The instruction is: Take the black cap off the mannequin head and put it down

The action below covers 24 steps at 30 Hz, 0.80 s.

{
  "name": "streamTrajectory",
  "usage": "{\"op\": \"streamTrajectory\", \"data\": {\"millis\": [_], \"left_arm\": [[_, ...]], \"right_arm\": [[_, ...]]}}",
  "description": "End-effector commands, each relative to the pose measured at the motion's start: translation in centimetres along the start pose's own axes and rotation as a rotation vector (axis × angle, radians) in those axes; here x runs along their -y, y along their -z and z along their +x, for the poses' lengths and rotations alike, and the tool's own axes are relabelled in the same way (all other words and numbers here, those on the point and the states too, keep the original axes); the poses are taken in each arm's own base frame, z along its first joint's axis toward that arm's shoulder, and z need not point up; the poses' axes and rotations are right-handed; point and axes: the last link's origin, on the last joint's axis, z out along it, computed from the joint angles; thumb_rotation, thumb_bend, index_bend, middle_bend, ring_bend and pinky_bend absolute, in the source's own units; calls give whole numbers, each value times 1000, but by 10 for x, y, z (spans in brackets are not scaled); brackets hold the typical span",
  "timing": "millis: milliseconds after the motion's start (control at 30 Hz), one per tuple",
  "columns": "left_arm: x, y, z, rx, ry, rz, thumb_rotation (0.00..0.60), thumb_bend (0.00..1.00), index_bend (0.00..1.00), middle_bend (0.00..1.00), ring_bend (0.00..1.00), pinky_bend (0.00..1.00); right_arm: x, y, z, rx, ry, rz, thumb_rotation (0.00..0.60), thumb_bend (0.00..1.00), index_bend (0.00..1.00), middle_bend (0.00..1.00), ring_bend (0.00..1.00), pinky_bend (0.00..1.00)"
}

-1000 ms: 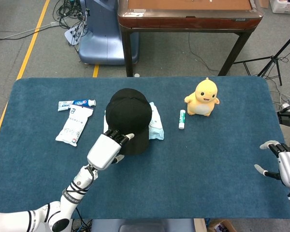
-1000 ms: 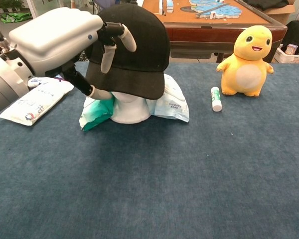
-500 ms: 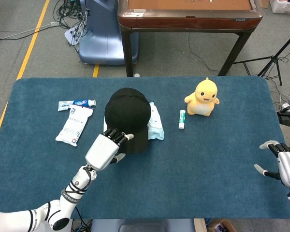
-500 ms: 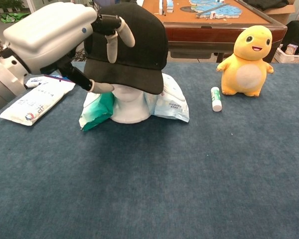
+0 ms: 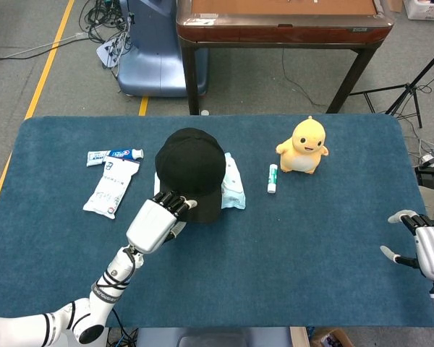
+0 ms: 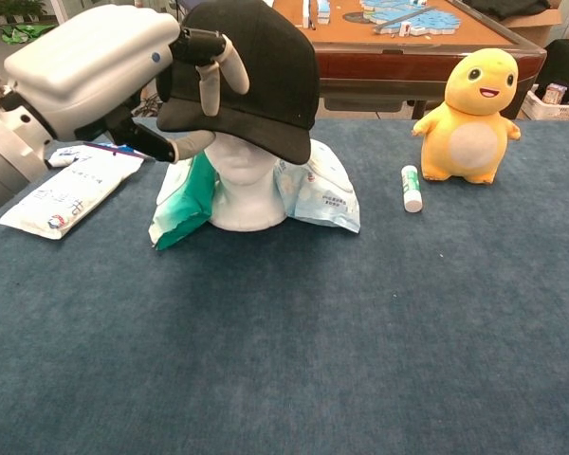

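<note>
While pinching the brim from the left, left hand point(image 6: 93, 64) shown with fingers point(image 6: 209, 83) draped over the front of the black cap point(image 6: 258, 71) and thumb point(image 6: 192, 144) tucked beneath the peak. Compared with one second ago: raised together with the cap; brim lifted and tipped upward; more of the white mannequin head point(image 6: 239, 185) exposed below, face now partly visible. Cap not yet free, its crown apparently still seated on the top of the head, above the blue table point(image 6: 360, 332). Judged as early lift-off: removal begun, clearing and setting down both outstanding. Far right in the head view: right hand point(image 5: 430, 249) at the table's edge, well apart from the cap, fingers apart, holding nothing, unmoved over the same interval.

Writing, left to right: toothpaste tube point(image 5: 114, 155), blue-and-white with lettering too small to read; white packet point(image 6: 62, 194) just beside it, printed with dark characters, illegible. Green pack point(image 6: 185, 204) and white pack point(image 6: 322, 194) lying against the mannequin's base, fine print on the latter indistinct. Small green-capped tube point(image 6: 411, 188) and yellow plush toy point(image 6: 474, 114), no legible marking. No brand or logo discernible on the cap.
</note>
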Motion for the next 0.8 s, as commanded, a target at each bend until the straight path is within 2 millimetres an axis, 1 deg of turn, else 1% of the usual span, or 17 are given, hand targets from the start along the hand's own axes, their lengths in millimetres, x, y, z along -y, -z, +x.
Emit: {"op": "streamTrajectory", "data": {"millis": [33, 300, 667, 800], "left_arm": [[0, 0, 0, 0, 0, 1, 600, 359, 358, 491, 304, 471], [2, 1, 1, -10, 8, 11, 600, 406, 380, 491, 304, 471], [2, 1, 0, -14, 12, 22, 600, 458, 455, 491, 304, 471], [2, 0, 0, -16, 16, 23, 600, 469, 466, 491, 304, 471]], "right_arm": [[0, 0, 0, 1, 1, 0, 600, 82, 394, 356, 341, 439], [0, 0, -1, 4, 6, 0, 600, 82, 394, 356, 341, 438], [0, 0, -1, 4, 7, 0, 600, 82, 393, 356, 341, 438], [0, 0, -1, 4, 6, -1, 600, 82, 394, 356, 341, 439]]}}
